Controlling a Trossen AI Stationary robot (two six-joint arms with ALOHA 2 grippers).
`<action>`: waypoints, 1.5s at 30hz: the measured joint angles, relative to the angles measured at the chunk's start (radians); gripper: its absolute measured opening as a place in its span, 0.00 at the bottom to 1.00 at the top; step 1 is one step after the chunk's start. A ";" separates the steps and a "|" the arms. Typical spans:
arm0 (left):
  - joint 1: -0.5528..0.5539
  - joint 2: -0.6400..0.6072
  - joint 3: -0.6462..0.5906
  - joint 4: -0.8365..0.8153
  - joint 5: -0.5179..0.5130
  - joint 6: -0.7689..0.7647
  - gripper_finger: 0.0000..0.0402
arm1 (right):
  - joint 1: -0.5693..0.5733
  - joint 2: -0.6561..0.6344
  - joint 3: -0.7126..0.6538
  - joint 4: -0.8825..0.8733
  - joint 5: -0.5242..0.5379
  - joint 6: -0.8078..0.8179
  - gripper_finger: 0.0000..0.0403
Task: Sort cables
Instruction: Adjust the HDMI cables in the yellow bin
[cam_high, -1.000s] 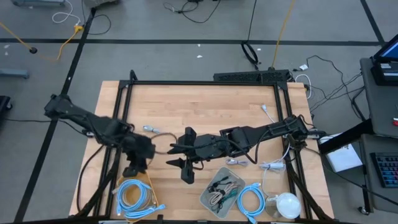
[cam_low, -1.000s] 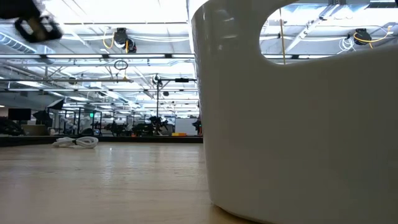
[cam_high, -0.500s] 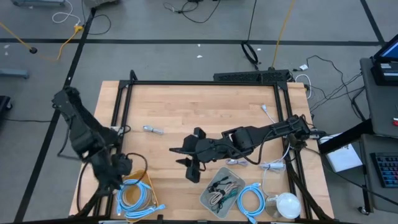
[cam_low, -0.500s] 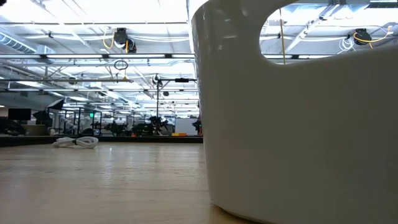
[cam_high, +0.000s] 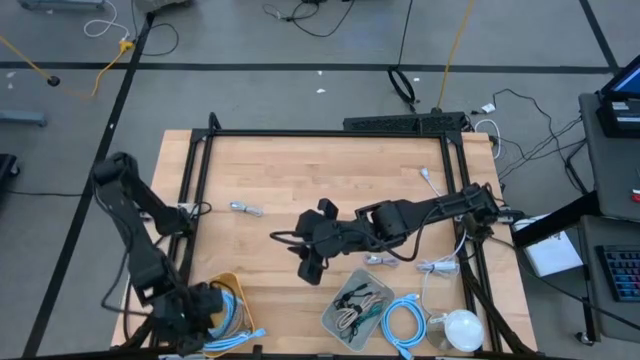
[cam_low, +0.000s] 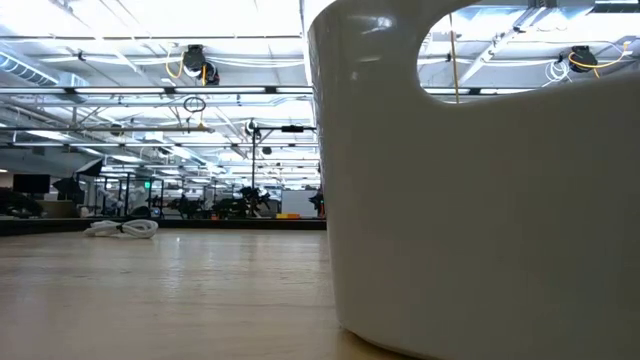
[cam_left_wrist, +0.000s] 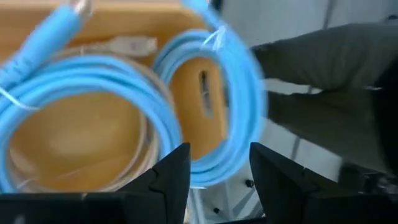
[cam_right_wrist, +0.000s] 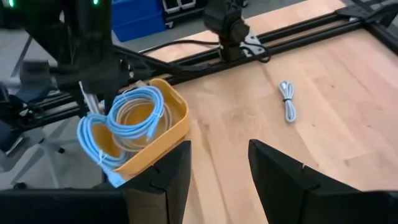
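Here the left gripper (cam_left_wrist: 213, 171) hangs with fingers spread, holding nothing, over the yellow bin (cam_right_wrist: 163, 124) (at the table's near left corner), where light-blue cables (cam_right_wrist: 134, 112) lie coiled. The right gripper (cam_right_wrist: 214, 171), fingers apart and empty, hovers mid-table; a grey cable (cam_right_wrist: 287, 99) lies on the wood.

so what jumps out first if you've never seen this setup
The light-blue cables heaped in a yellow bin at the table's front left corner, with the left gripper right over them. Next, the right gripper reaching across the middle of the wooden table, fingers open and empty. A grey tray of thin cable bundles sits at the front.
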 joint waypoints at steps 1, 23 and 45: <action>-0.001 0.018 -0.001 -0.005 0.000 -0.005 0.42 | -0.002 0.000 0.000 0.001 0.000 -0.007 0.38; 0.104 0.119 -0.002 -0.054 0.143 -0.018 0.42 | 0.018 -0.021 0.000 -0.016 -0.182 -0.173 0.38; 0.115 0.293 -0.066 0.134 0.220 0.057 0.42 | -0.004 -0.057 0.001 -0.014 -0.153 -0.213 0.38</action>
